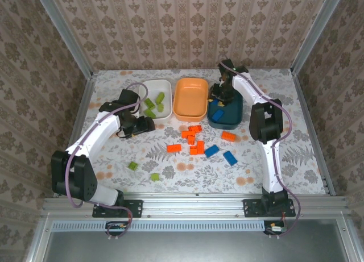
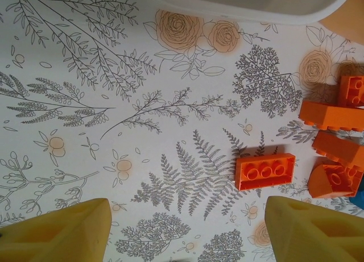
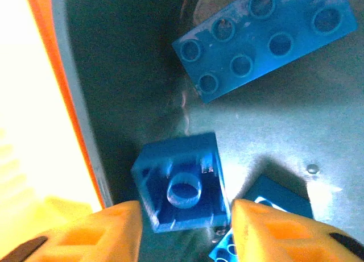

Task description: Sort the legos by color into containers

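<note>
The right gripper (image 3: 185,209) was down inside the dark teal tub (image 1: 226,123), at the side next to the orange tub (image 1: 190,97). A small blue brick (image 3: 182,179) lay underside up just past its fingertips and between them. The jaws stood about a brick's width apart, and it could not be determined whether they gripped the brick or had let it go. A long blue brick (image 3: 264,37) lay studs up on the tub floor beyond. The left gripper (image 2: 185,225) hung low over the bench (image 1: 273,159) just in front of the white tub (image 1: 161,87), which held several green bricks (image 1: 153,105). Its jaws were wide apart with nothing between them. The nearest loose piece, an orange brick (image 2: 265,171), lay ahead of it and off toward one finger. The brick's long axis ran roughly parallel to the line between the fingertips, so in my judgement a pickup would call for a sideways shift and probably a wrist turn. The orange cluster (image 1: 193,140) lay between the arms, closer to the left gripper. Two blue bricks (image 1: 211,151) (image 1: 230,157) sat nearer the right arm, and two green bricks (image 1: 132,166) (image 1: 154,176) nearer the left base. No brand, label or legible writing was found, and any stud markings were too small to read.
</note>
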Available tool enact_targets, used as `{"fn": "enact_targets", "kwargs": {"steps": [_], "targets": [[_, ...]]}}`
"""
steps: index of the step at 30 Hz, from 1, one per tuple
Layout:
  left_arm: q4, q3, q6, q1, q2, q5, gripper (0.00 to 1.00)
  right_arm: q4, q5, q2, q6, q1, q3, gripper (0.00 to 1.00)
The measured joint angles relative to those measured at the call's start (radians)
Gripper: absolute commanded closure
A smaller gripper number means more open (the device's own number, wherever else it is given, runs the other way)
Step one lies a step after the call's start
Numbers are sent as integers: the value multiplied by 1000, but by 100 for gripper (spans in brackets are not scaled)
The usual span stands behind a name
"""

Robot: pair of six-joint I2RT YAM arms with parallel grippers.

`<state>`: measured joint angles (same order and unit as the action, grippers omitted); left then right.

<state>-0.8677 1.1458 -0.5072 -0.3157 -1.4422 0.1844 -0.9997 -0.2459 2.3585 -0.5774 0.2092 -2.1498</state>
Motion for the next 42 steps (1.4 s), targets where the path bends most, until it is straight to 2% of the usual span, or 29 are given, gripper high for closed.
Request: {"fn": "enact_targets", "kwargs": {"steps": [6, 9, 10, 14, 19, 22, 28, 35, 42], "targets": [[9, 0, 3, 3, -1, 4, 27, -52, 49, -17, 44, -31, -17, 39], [10, 6, 3, -5, -12, 3, 26, -66, 77, -84, 86, -42, 30, 35], [13, 9, 2, -11, -18, 3, 26, -68, 85, -129, 102, -44, 72, 33], [31, 27, 1, -60, -53, 2, 19, -72, 110, -358, 139, -40, 315, 12], [64, 43, -24, -135, -96, 2, 7, -50, 119, -641, 96, -14, 688, 4], [76, 56, -45, -172, -134, 1, 0, -16, 130, -717, 41, 31, 857, 1], [79, 105, -55, -212, -167, -2, 0, 87, 157, -705, -45, 122, 963, 0], [76, 111, -66, -213, -161, -19, 0, 208, 195, -628, -90, 125, 963, 2], [60, 92, -70, -202, -102, -31, 0, 276, 237, -554, -108, 125, 962, 9]]}}
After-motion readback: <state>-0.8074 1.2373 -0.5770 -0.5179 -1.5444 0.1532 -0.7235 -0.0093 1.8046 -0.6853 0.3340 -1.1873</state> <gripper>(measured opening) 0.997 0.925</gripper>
